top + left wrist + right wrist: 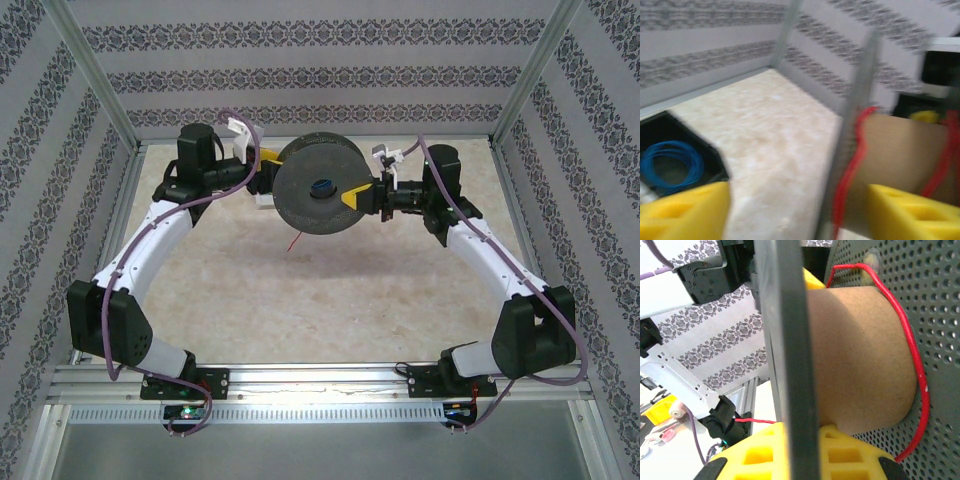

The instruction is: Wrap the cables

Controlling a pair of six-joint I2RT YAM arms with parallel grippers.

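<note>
Spool [318, 190] aloft over counter [400, 290], left claw [268, 175] at one face, right claw [355, 197] at other; red wire [294, 241] tail dangles just below, between claws.
Left wrist: left claw [800, 212] spread wide, gripping nothing, flange [860, 95] between fingers; red wire [850, 167] wound on core [895, 150] beside right-hand finger.
Right wrist: right claw [805, 455] pinched on spool flange; red wire [917, 370] loops core just above claw.

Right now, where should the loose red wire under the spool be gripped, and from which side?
Probably the red wire at its free tail, just under the spool. It dangles as one thin strand off the bottom rim, so come from the near side, closing across it.
</note>
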